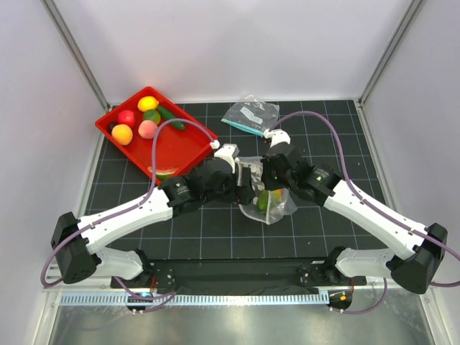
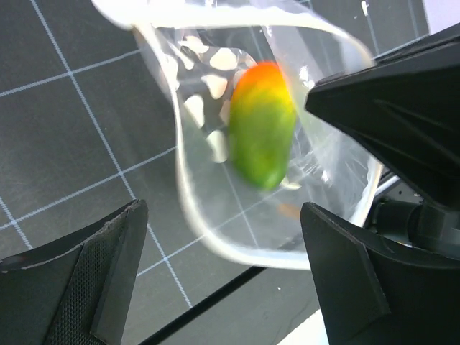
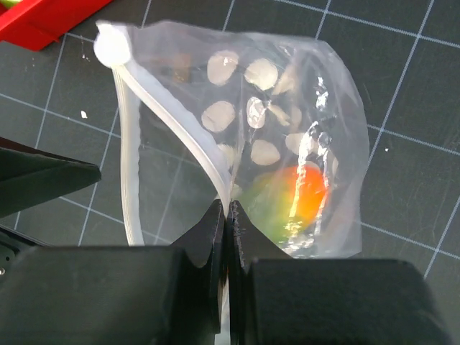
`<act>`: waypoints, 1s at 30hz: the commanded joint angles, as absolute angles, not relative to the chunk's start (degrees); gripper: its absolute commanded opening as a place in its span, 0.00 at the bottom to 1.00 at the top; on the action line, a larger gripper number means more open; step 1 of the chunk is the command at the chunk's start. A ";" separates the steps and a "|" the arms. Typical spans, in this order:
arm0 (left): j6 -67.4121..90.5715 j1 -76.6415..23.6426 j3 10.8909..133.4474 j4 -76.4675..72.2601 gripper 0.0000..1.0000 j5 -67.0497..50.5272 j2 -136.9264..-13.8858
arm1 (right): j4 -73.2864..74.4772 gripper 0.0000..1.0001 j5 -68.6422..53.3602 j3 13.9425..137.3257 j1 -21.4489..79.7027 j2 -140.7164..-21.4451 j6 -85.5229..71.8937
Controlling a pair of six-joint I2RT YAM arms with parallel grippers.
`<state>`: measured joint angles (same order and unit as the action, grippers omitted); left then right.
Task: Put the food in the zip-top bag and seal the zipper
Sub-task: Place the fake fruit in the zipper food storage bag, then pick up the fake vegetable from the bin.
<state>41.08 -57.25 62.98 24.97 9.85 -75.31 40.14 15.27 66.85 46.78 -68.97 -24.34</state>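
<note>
Right gripper [image 3: 227,215]: jaws closed flat on the zipper [image 3: 129,144], pinching one lip of the zip-top bag [image 1: 267,201]. Left gripper [image 2: 223,215]: jaws wide apart, empty, facing the bag's mouth. One green-orange fruit [image 2: 262,129] lies inside the bag. The remaining food [image 1: 136,118] sits in the red tray [image 1: 187,147], beyond the bag on my left arm's side, so I judge left fetches. The top view shows the tray's fruit; the left wrist view shows the mouth gaping.

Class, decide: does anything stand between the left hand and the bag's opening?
Nothing visible does. The bag gapes straight ahead of the open left hand, one fruit inside; the right hand pinches its rim.
</note>
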 commanded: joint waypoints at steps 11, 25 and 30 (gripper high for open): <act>36.83 -50.81 64.51 28.82 0.90 12.75 -65.04 | 39.37 0.01 19.60 66.71 46.58 -65.48 -26.01; 39.02 -24.01 62.49 18.28 0.90 6.85 -69.87 | 40.52 0.01 21.09 66.27 46.32 -60.12 -26.10; 39.20 -19.17 66.61 15.65 0.92 5.98 -78.82 | 40.96 0.01 21.62 66.27 46.32 -57.93 -26.10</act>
